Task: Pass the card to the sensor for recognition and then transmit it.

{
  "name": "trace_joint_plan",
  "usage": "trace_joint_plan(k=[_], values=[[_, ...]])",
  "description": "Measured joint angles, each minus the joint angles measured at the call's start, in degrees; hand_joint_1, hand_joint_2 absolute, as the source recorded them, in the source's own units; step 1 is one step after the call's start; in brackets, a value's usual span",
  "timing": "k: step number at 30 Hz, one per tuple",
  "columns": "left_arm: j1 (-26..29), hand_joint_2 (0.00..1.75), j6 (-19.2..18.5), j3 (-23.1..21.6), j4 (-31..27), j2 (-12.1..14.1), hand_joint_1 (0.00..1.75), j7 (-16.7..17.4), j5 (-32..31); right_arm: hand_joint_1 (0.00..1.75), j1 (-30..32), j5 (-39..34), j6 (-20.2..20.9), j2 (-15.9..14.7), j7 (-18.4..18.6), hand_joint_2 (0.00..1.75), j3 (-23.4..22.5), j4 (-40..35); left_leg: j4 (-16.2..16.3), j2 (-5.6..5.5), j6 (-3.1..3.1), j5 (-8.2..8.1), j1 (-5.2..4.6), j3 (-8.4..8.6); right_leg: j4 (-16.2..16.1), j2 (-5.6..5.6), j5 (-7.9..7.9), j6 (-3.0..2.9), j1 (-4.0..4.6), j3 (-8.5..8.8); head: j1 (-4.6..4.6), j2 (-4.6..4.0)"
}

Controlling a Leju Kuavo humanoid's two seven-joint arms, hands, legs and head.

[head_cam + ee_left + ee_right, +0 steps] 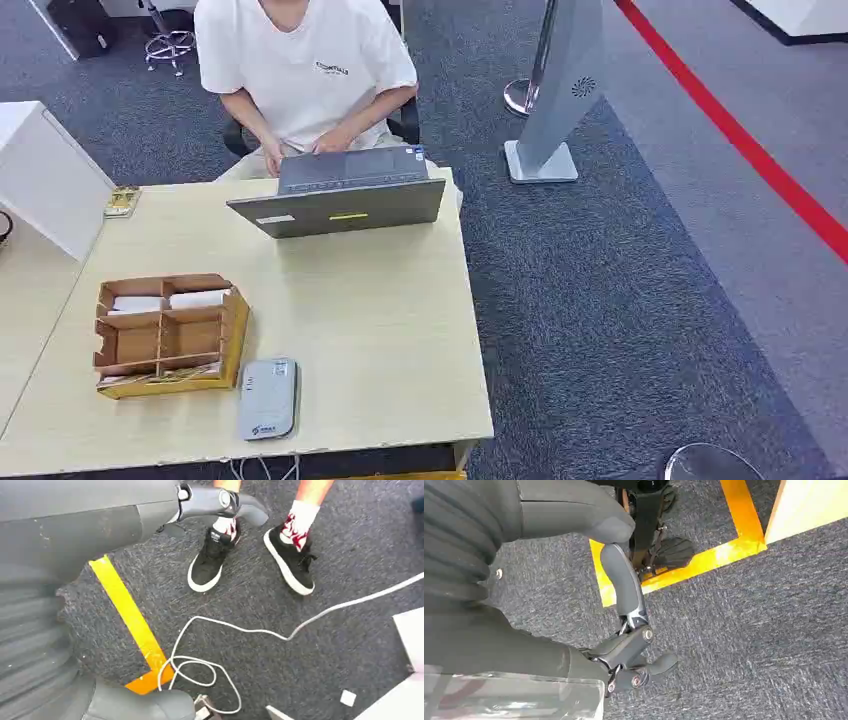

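Observation:
The grey card sensor lies flat near the table's front edge. To its left stands a brown divided card holder, with white cards lying in its back compartments. My left hand hangs over the carpet and holds nothing, its fingers well apart from the thumb. Low beside the table my right hand also hangs, its dark fingers bent and the index fingertip at the thumb's tip, with nothing in them.
A person in a white shirt sits behind an open grey laptop at the table's far side. A white box stands on the left. Black shoes, a white cable and yellow floor tape are near my left hand.

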Motion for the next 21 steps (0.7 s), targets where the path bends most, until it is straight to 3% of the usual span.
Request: trace_joint_plan(k=[8,11,14,21], values=[[0.0,1.75,0.2,0.1,-2.7,-1.0,0.0,-0.4,0.2,0.0,0.0,0.0,0.0,0.0,0.0,1.75,-0.1,0.0,0.0,0.0,0.0,0.0,0.0,0.0,0.0,0.0,0.0,0.0,0.0,0.0,0.0,-0.02],[0.3,1.75,0.0,0.1,-6.9,-2.4,0.0,-1.9,1.2,0.0,0.0,-0.4,-0.3,0.0,0.2,1.75,-0.2,0.0,0.0,0.0,0.0,0.0,0.0,0.01,0.0,0.0,0.0,0.0,0.0,0.0,-0.02,-0.02],[1.0,1.75,1.3,-1.2,-14.1,-3.6,0.0,-4.3,4.7,0.0,0.0,-0.4,-0.5,0.0,0.5,1.75,-0.3,0.0,0.0,0.01,0.0,0.0,0.01,0.03,0.0,0.01,0.0,0.0,0.01,-0.01,0.0,-0.02],[3.3,1.75,11.3,-13.8,-36.6,-3.6,0.0,-14.4,5.8,0.0,0.0,0.6,-1.0,0.0,0.5,1.75,-0.3,0.0,0.0,-0.15,-0.07,0.06,0.05,0.01,0.0,-0.13,0.0,0.0,0.04,0.03,-0.04,-0.02]])
